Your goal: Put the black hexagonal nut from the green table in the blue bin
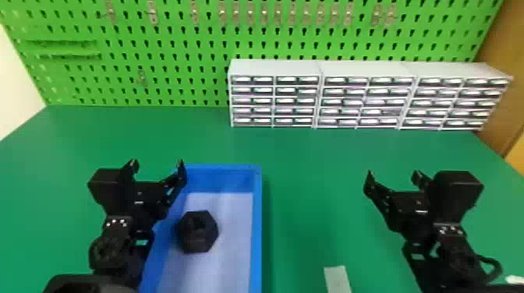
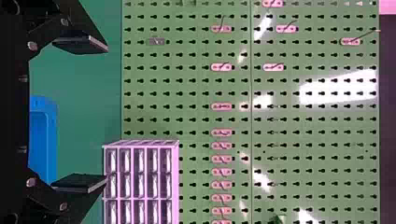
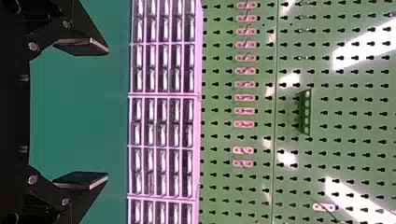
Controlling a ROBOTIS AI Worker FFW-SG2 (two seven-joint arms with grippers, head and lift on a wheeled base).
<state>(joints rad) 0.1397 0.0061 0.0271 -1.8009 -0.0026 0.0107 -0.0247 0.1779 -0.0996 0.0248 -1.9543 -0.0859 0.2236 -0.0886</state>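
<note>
In the head view, the black hexagonal nut lies inside the blue bin, on its pale floor near the left wall. My left gripper is open above the bin's left edge, farther back than the nut, with nothing between its fingers. To the right of the bin, my right gripper stands open and empty over the green table. The left wrist view has the left gripper with its fingers wide apart and part of the blue bin beside it. Likewise the right gripper is spread in the right wrist view.
White drawer cabinets stand along the table's back right, before a green pegboard with metal hooks. A pale strip lies on the table near the front, between the bin and the right arm.
</note>
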